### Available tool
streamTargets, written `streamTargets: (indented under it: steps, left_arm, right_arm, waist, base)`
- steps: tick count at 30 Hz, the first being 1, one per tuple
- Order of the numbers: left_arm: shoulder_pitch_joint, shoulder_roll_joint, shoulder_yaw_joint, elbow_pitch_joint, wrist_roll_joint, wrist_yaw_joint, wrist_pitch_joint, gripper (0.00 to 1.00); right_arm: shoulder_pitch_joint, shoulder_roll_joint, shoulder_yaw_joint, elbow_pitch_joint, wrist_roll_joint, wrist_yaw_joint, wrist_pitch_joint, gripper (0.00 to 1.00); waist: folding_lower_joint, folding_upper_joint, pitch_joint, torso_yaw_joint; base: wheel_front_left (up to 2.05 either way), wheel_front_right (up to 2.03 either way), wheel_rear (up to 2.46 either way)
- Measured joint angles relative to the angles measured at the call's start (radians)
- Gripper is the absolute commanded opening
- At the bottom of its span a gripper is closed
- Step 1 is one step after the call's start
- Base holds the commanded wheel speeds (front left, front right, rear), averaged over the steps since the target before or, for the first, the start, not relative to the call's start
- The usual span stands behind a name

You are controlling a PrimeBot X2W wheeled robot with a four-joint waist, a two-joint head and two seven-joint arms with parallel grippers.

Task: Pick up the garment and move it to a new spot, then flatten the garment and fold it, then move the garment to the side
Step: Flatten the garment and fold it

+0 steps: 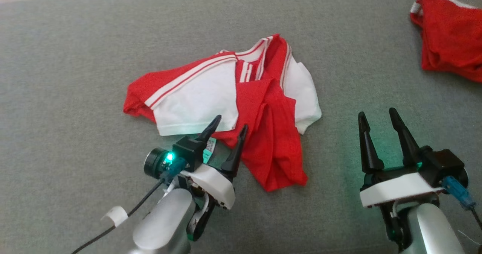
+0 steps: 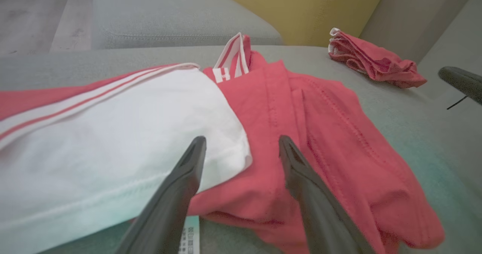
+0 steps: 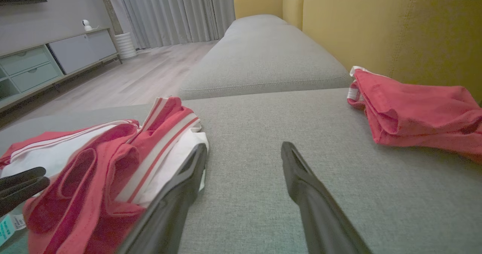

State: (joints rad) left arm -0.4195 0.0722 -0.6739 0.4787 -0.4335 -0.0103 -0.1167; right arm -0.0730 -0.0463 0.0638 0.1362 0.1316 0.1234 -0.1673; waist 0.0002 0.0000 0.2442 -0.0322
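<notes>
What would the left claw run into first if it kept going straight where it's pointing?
The red and white garment: the open left claw points at its near edge, seemingly almost touching, though depth is unclear.

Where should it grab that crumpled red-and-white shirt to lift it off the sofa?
Probably the near edge of the red-and-white shirt, where red fabric bunches in thick folds, coming from the robot's side: the open left gripper points there. The white panel lies flatter, harder to pinch.

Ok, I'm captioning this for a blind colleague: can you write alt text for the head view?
A crumpled red and white garment lies on a grey cushion, the open left gripper at its near edge, the open right gripper beside it. Another red garment lies top right.
</notes>
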Motion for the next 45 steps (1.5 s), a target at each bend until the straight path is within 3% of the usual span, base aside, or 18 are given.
streamTargets:
  steps: [4,5,7,12,13,14,22,30,38,43,44,45]
  left_arm:
    - [-0.029,-0.007,0.003,0.071,-0.021,0.000,-0.031,0.96]
    - [-0.032,-0.008,0.003,0.078,-0.025,-0.005,-0.036,0.87]
    - [-0.037,-0.011,0.002,0.096,-0.025,-0.009,-0.045,0.48]
    - [-0.040,-0.015,-0.002,0.120,-0.035,-0.013,-0.062,0.16]
    - [-0.041,-0.015,-0.003,0.125,-0.035,-0.013,-0.068,0.01]
    - [-0.044,-0.015,-0.004,0.128,-0.035,-0.013,-0.075,0.00]
    - [-0.106,0.000,0.014,0.120,-0.035,-0.007,-0.104,0.00]
    - [-0.431,0.233,0.142,0.080,-0.015,-0.008,-0.011,0.00]
    - [-0.563,0.375,0.218,0.157,-0.016,-0.007,0.065,0.00]
    - [-0.579,0.415,0.242,0.213,-0.021,0.003,0.081,0.00]
    - [-0.579,0.415,0.249,0.222,-0.026,0.005,0.080,0.33]
    - [-0.578,0.415,0.251,0.227,-0.030,0.005,0.077,1.00]
  right_arm:
    - [0.000,0.000,-0.008,0.001,-0.001,0.000,-0.001,1.00]
    - [0.000,0.000,-0.008,0.001,-0.001,0.000,-0.001,1.00]
    - [0.000,0.000,-0.010,0.001,-0.001,0.000,-0.002,1.00]
    - [0.000,0.000,-0.007,0.004,-0.001,0.000,-0.010,1.00]
    - [0.000,0.000,-0.006,0.004,-0.001,0.000,-0.010,1.00]
    - [0.000,0.000,-0.006,0.004,-0.001,0.000,-0.010,1.00]
    - [0.000,0.000,-0.008,0.010,-0.001,0.000,-0.012,1.00]
    - [-0.036,0.000,0.003,0.010,0.000,0.000,-0.019,1.00]
    - [-0.051,0.000,0.029,0.017,0.010,0.000,-0.031,1.00]
    - [-0.065,0.000,0.029,0.022,0.011,0.000,-0.037,1.00]
    - [-0.065,0.000,0.029,0.023,0.011,0.000,-0.041,1.00]
    - [-0.065,0.000,0.029,0.025,0.011,0.000,-0.043,1.00]
  waist:
    - [-0.0001,0.0000,0.029,-0.023]
    - [-0.0001,0.0000,0.031,-0.023]
    - [-0.0002,0.0000,0.032,-0.021]
    - [-0.0002,0.0000,0.029,-0.013]
    - [-0.0002,0.0000,0.029,-0.013]
    - [-0.0002,0.0000,0.028,-0.013]
    - [-0.0003,0.0000,0.023,-0.008]
    - [-0.0002,0.0000,0.049,-0.018]
    - [-0.0002,0.0000,0.082,-0.073]
    - [-0.0001,0.0000,0.104,-0.099]
    - [-0.0001,0.0000,0.106,-0.101]
    - [-0.0001,0.0000,0.108,-0.102]
  base:
    - [0.00,0.00,0.00]
    - [0.00,0.00,0.00]
    - [0.00,0.00,0.00]
    - [0.00,0.00,0.00]
    - [0.00,0.00,0.00]
    - [0.00,0.00,0.00]
    - [0.00,0.00,0.00]
    - [0.00,0.00,0.00]
    - [0.00,0.00,0.00]
    - [0.00,0.00,0.00]
    - [0.00,0.00,0.00]
    - [0.00,0.00,0.00]
